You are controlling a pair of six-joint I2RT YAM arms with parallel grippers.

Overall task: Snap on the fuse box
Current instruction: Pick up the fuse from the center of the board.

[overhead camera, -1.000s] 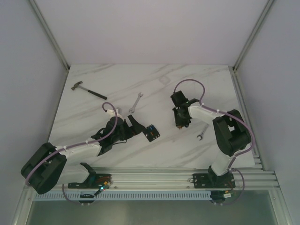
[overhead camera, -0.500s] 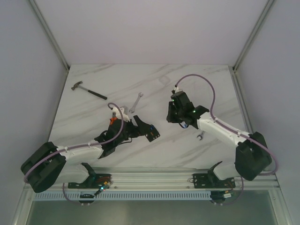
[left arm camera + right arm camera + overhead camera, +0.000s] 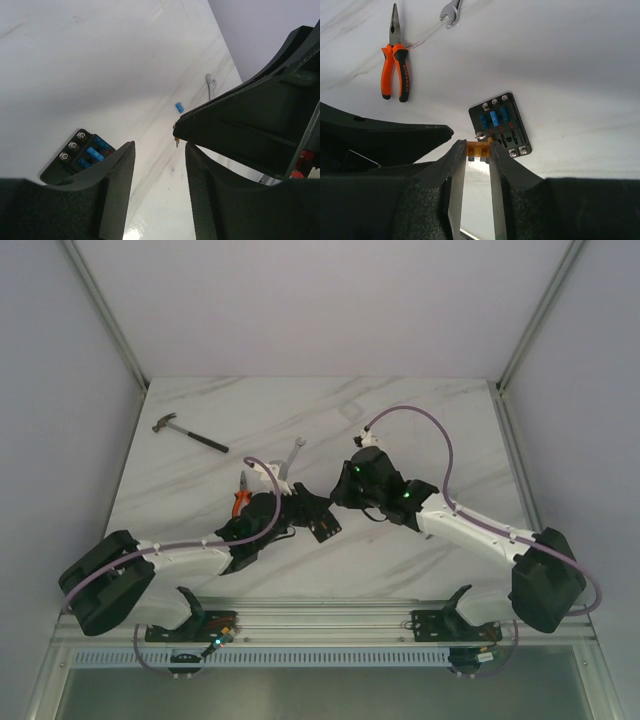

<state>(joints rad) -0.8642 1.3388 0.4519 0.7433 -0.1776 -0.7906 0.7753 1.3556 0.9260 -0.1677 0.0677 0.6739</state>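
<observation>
The fuse box (image 3: 325,527) is a small black block lying flat on the marble table, with blue fuses in its slots (image 3: 500,125). My right gripper (image 3: 479,151) hovers well above the table at my left gripper's fingertips, shut on a small amber fuse (image 3: 479,148) with its prongs pointing at me. In the top view that gripper (image 3: 341,492) is just right of and above the box. My left gripper (image 3: 307,507) reaches in from the left, its jaws apart with only bare table between them (image 3: 159,146). The box (image 3: 82,152) shows beyond its left finger.
Orange-handled pliers (image 3: 241,499) lie left of the box, a wrench (image 3: 291,455) behind them and a hammer (image 3: 190,433) at the far left. A loose blue fuse (image 3: 179,107) and another wrench (image 3: 210,85) lie on the table to the right.
The right arm has swung left and brought the amber fuse up to the left gripper's open jaws. The left arm has stretched forward, uncovering the pliers, and its jaws have narrowed.
</observation>
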